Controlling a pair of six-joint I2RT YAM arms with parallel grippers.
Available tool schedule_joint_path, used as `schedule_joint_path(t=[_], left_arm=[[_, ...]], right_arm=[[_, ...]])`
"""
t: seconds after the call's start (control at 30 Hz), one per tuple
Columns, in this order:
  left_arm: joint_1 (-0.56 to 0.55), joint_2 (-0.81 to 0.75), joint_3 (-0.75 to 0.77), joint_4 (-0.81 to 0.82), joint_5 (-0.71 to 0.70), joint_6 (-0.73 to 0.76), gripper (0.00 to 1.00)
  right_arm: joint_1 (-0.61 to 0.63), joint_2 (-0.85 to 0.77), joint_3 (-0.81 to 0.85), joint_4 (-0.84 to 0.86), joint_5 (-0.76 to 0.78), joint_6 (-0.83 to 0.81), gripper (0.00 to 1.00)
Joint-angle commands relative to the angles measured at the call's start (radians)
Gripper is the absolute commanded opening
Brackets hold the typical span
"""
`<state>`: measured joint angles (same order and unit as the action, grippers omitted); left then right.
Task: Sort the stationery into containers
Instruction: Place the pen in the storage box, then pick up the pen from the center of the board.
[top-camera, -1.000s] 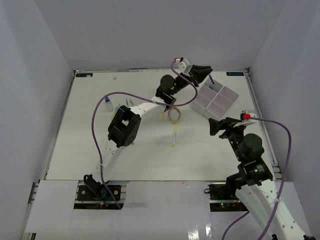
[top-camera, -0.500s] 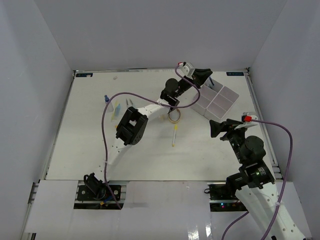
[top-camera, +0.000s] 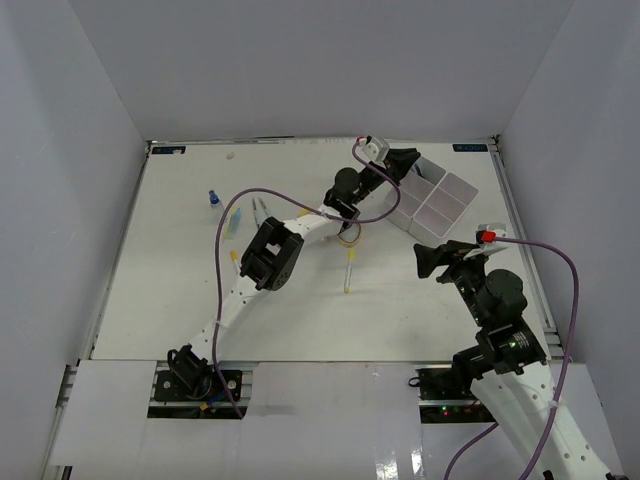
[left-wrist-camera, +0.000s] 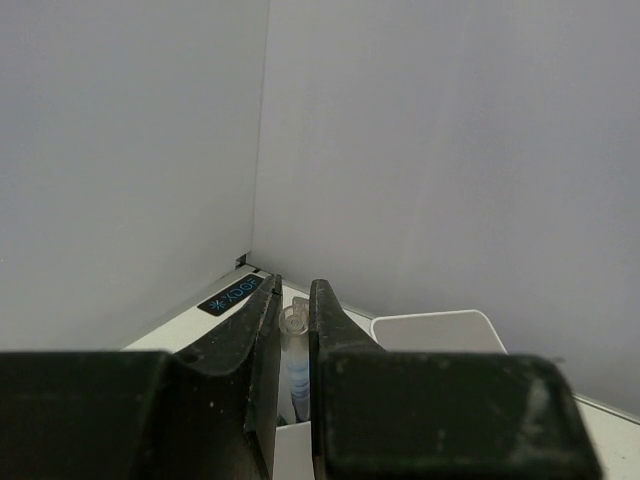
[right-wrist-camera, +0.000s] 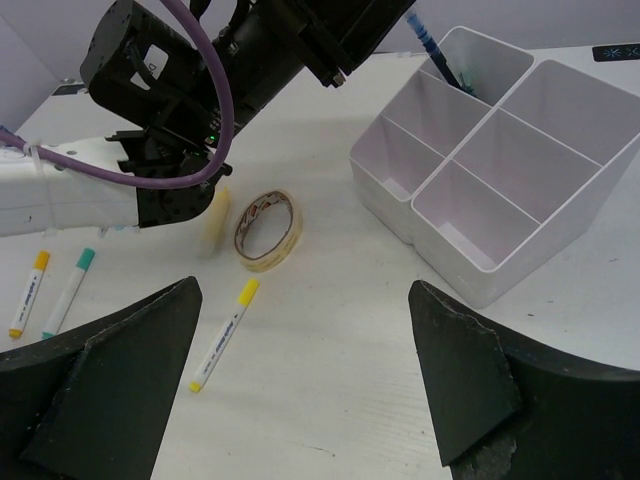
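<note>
In the top view the left gripper (top-camera: 402, 163) hangs over the far-left compartment of the white tray (top-camera: 468, 190), upper right of the frame. The right gripper (top-camera: 426, 258) sits just below the tray. Loose on the table (top-camera: 180, 290) are a tan ring (top-camera: 348, 234) and a yellow-capped pen (top-camera: 349, 270) near the centre, and a blue-capped bottle (top-camera: 213, 197) at the upper left.

In the left wrist view the fingers are pinched almost together on a blue pen (left-wrist-camera: 297, 372). It stands upright between them, its lower end already inside a compartment.

In the right wrist view the jaws stand wide apart with nothing between them. The blue pen slants into the tray's far compartment at the upper right (its top is by the left arm's fingers).

The step in hand looks like dropping this pen off. Next the left fingers should part and lift straight up without dragging the pen back out or nudging the tray; the ring or the yellow-capped pen would follow
</note>
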<state>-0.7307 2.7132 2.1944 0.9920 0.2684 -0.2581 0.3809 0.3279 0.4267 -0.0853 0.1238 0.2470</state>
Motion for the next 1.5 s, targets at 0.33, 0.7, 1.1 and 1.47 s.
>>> schedule_joint_path(t=[0.33, 0.7, 1.1, 1.47], left_arm=[[-0.007, -0.079, -0.021, 0.036, 0.0, -0.024, 0.85], [-0.004, -0.507, -0.474, -0.038, -0.04, -0.01, 0.98], [0.002, -1.179, -0.935, -0.826, -0.506, -0.015, 0.98], [0.178, -1.497, -1.241, -1.412, -0.632, -0.305, 0.98]], right_arm=[[-0.002, 0.0, -0.006, 0.021, -0.042, -0.026, 0.9], [-0.004, -0.02, 0.021, 0.004, -0.07, -0.051, 0.91], [-0.002, 0.15, 0.121, -0.051, -0.187, -0.066, 0.91], [-0.002, 0.341, 0.185, -0.134, -0.256, -0.066, 0.93]])
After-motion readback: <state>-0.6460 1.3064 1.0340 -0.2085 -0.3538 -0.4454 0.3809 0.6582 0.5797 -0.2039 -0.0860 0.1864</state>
